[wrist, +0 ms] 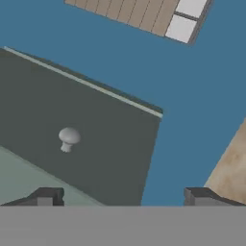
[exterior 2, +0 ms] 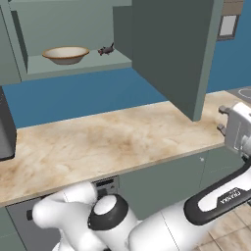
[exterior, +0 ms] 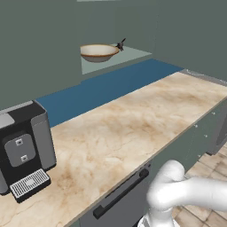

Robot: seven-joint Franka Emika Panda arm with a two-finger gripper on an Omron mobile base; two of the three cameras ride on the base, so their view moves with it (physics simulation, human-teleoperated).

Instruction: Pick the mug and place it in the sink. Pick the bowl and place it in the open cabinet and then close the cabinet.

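The bowl (exterior: 97, 52) (exterior 2: 65, 54), cream with a brownish rim, sits upright on the shelf of the open grey-green cabinet (exterior 2: 73, 24). The cabinet's door (exterior 2: 166, 54) stands swung out over the counter. My gripper (exterior 2: 221, 119) is open at the right, just outside the door's outer face, holding nothing. In the hand view the gripper (wrist: 122, 194) faces the door panel (wrist: 96, 125), with the round pale knob (wrist: 68, 138) up and to the left of the fingertips. The mug is out of view. A grey strip (exterior: 201, 76) at the counter's far right may be the sink's rim.
A small dark object (exterior: 120, 44) (exterior 2: 105, 49) lies on the shelf beside the bowl. A black and grey coffee machine (exterior: 24, 150) stands at the counter's left end. Below the marble counter (exterior 2: 122, 137) is a dishwasher or oven with a black handle (exterior: 119, 195).
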